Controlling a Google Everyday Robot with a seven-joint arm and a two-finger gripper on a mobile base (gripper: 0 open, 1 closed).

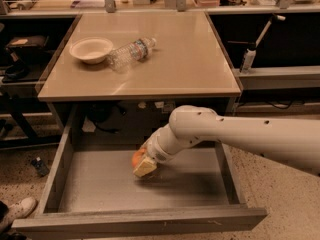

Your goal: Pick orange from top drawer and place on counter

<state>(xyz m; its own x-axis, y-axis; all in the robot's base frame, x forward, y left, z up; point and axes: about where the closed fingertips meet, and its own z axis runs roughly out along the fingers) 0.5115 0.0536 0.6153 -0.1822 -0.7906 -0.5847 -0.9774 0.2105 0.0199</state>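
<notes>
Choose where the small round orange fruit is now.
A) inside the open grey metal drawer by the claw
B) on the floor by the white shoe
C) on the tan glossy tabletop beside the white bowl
A: the orange fruit is inside the open grey metal drawer, with the claw down at it, not on the tan glossy tabletop.

The gripper (145, 166), down in the grey metal top drawer (100, 184), hides most of the small round orange (135, 158).

A speckled beige floor (280, 194) surrounds the square glossy tan desk (190, 69). Behind the desk stands a cluttered pale workbench (60, 4); right of it, a grey shelf (280, 76). The end effector (145, 165) hangs below the desk's front edge.
</notes>
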